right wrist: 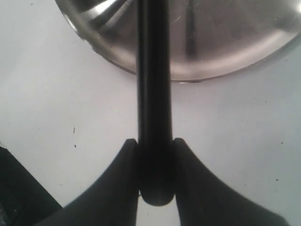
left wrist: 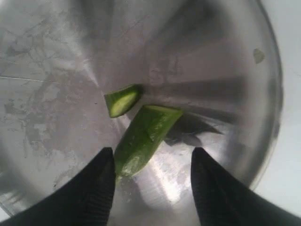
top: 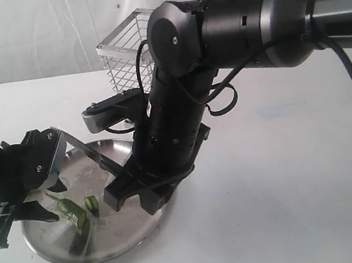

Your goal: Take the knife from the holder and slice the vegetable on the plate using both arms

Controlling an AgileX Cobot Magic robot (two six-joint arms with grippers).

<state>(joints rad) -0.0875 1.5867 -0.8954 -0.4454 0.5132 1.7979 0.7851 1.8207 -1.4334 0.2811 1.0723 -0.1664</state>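
Exterior view: the right arm [top: 180,111] bends steeply down over the steel plate [top: 122,239]. Its right gripper [top: 135,192] hangs at the plate's right edge and holds the black knife [top: 95,158]. The blade slants up across the plate, probably so the edge can come down on the vegetable. The chili pepper [top: 77,216] lies on the plate with a small cut piece [top: 93,204] just beside it, so at least one slice looks done. The left gripper [top: 21,213] reaches in low at the plate's opposite edge, beside the pepper, apparently to steady it. The wire-grid holder [top: 120,54] stands beyond the plate with no knife in it.

Left wrist view: the left gripper [left wrist: 153,188] has its jaws spread wide above the plate [left wrist: 56,70]. The long piece of chili pepper [left wrist: 143,139] lies between them, with one end close against one finger [left wrist: 94,188] and not pinched. The cut piece [left wrist: 122,101] lies just off its far end. The wide stance suggests it brackets the pepper rather than clamps it.

Right wrist view: the right gripper [right wrist: 155,160] is clamped on the knife [right wrist: 153,94], one finger pressed to each side of the handle. The knife runs straight out over the plate [right wrist: 211,61], and the gripper itself sits over the white table [right wrist: 56,94] just outside the plate.
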